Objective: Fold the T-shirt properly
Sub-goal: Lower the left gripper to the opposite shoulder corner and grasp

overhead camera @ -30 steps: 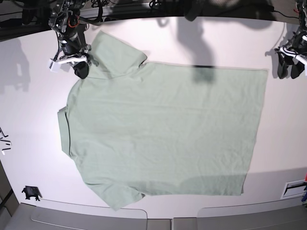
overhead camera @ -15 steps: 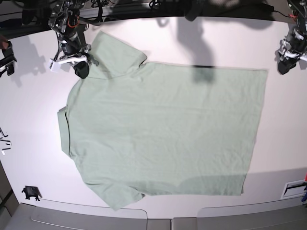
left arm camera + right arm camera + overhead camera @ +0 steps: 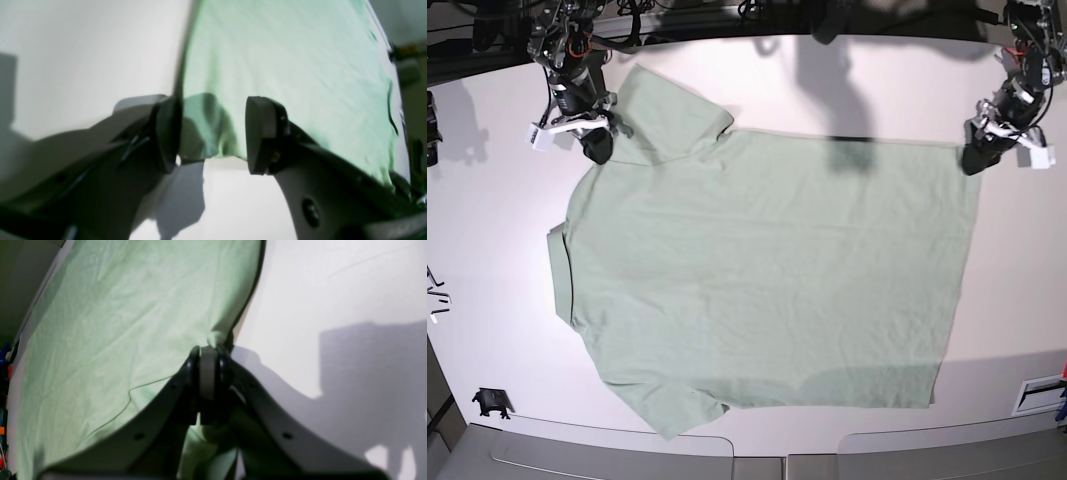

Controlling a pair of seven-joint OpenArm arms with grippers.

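Note:
The pale sage-green T-shirt (image 3: 767, 270) lies flat on the white table, collar to the left and hem to the right. My right gripper (image 3: 597, 150) is shut on the fabric edge at the far left sleeve. In the right wrist view this gripper (image 3: 208, 370) pinches the T-shirt's (image 3: 116, 323) edge. My left gripper (image 3: 975, 160) is at the far right hem corner. In the left wrist view it (image 3: 210, 133) is open, and a bunched corner of the T-shirt (image 3: 283, 60) sits between the fingers (image 3: 262, 133).
A small black part (image 3: 491, 403) lies near the front left corner. A white framed label (image 3: 1039, 393) lies at the front right. Grey trays (image 3: 617, 455) run along the front edge. Cables and dark gear line the back edge.
My left arm has swung in from the table's right edge to the T-shirt's far hem corner. The right gripper has stayed shut on the sleeve.

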